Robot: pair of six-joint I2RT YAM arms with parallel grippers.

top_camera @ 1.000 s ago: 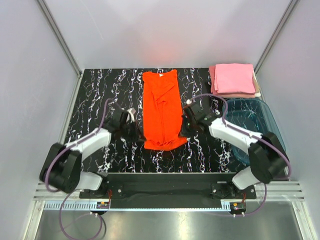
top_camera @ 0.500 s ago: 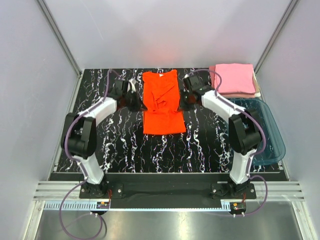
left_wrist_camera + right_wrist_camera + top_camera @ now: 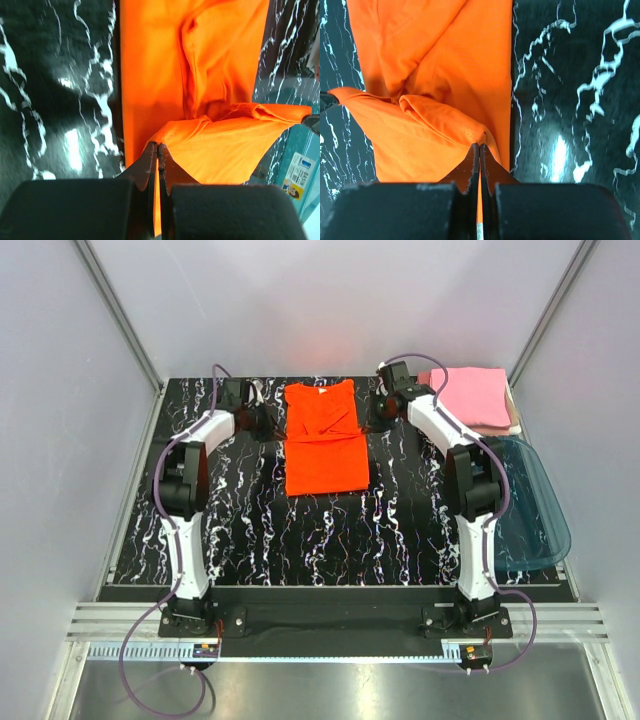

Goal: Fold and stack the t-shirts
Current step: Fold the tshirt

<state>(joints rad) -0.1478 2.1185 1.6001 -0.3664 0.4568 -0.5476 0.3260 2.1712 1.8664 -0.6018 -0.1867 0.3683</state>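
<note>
1. Orange shirt (image 3: 324,445): 1 item, at the centre-back of the tabletop (image 3: 250,530), collar toward the far edge. The lower layer lies flat. A doubled fold of the same cloth is raised over it, stretched across from side edge to side edge.
2. Left gripper (image 3: 268,422): at the shirt's left edge. In the wrist view, the gripper (image 3: 158,148) has its jaws closed tight, pinching a corner of the raised fold.
3. Right gripper (image 3: 377,420): at the shirt's right edge, level with the left one. In the wrist view, the gripper (image 3: 480,146) has its jaws pressed together on the opposite corner of the fold.
4. Pink shirts (image 3: 468,398): folded flat and stacked at the far right corner, well apart from the orange shirt. There seem to be at least 2, but the layers are hard to count.
5. Tub (image 3: 530,510): teal, translucent, on the right side, just in front of the pink stack.
</note>
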